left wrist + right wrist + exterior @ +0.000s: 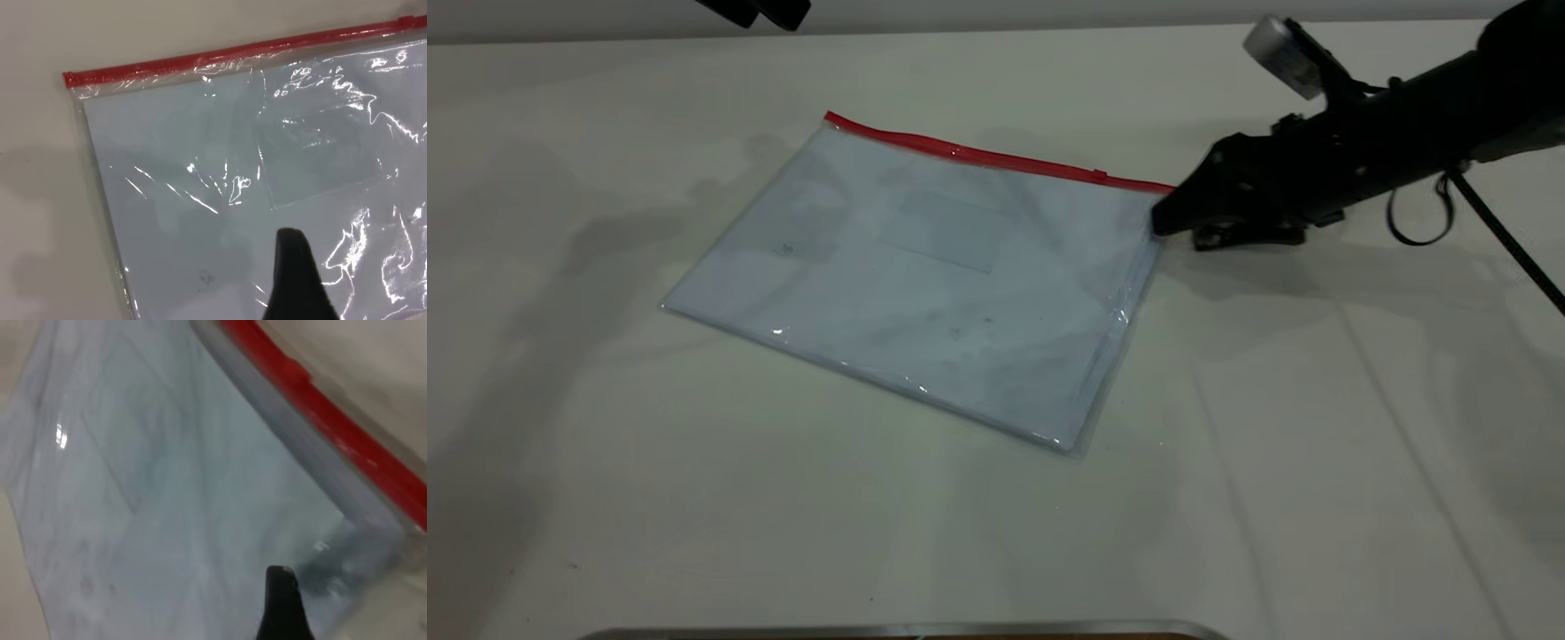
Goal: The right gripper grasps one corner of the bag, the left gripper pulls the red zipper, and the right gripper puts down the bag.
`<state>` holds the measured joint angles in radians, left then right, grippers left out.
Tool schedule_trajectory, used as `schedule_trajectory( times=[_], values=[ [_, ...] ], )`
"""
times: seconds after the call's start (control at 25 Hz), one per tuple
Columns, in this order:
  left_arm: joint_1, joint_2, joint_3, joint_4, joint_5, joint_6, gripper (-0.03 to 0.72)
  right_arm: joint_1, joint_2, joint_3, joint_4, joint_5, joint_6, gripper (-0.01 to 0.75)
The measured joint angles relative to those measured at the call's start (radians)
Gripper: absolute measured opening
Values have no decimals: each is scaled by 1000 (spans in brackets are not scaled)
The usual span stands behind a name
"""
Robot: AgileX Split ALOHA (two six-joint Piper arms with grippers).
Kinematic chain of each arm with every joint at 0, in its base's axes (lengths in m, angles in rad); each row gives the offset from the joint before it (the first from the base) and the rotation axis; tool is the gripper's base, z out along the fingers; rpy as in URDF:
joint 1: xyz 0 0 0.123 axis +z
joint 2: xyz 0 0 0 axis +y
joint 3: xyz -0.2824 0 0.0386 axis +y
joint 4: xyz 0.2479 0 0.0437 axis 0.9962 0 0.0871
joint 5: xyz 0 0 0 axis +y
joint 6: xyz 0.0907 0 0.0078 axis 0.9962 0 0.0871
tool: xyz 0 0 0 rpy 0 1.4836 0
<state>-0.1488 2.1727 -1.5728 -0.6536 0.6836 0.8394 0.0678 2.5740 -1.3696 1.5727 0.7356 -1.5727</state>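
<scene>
Your bag (pixel 925 276) lies flat on the white table (pixel 1316 462), a little left of the middle in the exterior view. Its long axis runs on a diagonal, from the upper left down toward the right. The red zipper (pixel 996 157) follows the far long edge, the one turned away from the camera, and the small slider tab (pixel 1100 173) sits near its right end. You can see white sheets and a faint rectangular label pocket (pixel 947 229) through the plastic.

Your right gripper (pixel 1163 218) has its tip at the corner of the bag (pixel 1152 197) where the red strip ends. The fingers are spread, not pinching the plastic, though the right wrist view shows only one dark fingertip (pixel 281 600) over blurred plastic.

Your left gripper (pixel 758 11) is cut off at the upper edge of the exterior view, well apart from the bag. Its wrist view looks down on the bag's other red-edged corner (pixel 75 83), with a single fingertip (pixel 297 277) showing, though this gripper is open too.
</scene>
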Motion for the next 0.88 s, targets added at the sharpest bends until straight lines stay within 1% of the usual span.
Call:
schedule_trajectory(
  times=[0.28, 0.36, 0.4, 0.48, 0.52, 0.64, 0.72, 0.76, 0.88],
  values=[
    [0, 0, 0, -1, -20, 1, 537, 66, 5, 0, 128, -25, -105, 578],
    [0, 0, 0, -3, -25, 1, 537, 77, 5, 0, 156, -31, -117, 564],
    [0, 0, 0, -4, -26, 1, 537, 80, 5, 0, 166, -31, -125, 541],
    [0, 0, 0, -4, -28, 1, 537, 83, 5, 0, 183, -33, -137, 464],
    [0, 0, 0, -4, -28, 2, 537, 83, 5, 0, 191, -33, -141, 404],
    [0, 0, 0, -4, -31, 4, 537, 83, 5, 0, 198, -33, -162, 196],
    [0, 0, 0, -4, -33, 16, 537, 83, 5, 0, 198, -12, -186, 60],
    [0, 0, 0, -4, -33, 31, 537, 83, 5, 0, 199, -1, -200, 39],
    [-1, 0, 0, -4, -36, 129, 537, 83, 5, -1, 186, 40, -240, 34]
  ],
)
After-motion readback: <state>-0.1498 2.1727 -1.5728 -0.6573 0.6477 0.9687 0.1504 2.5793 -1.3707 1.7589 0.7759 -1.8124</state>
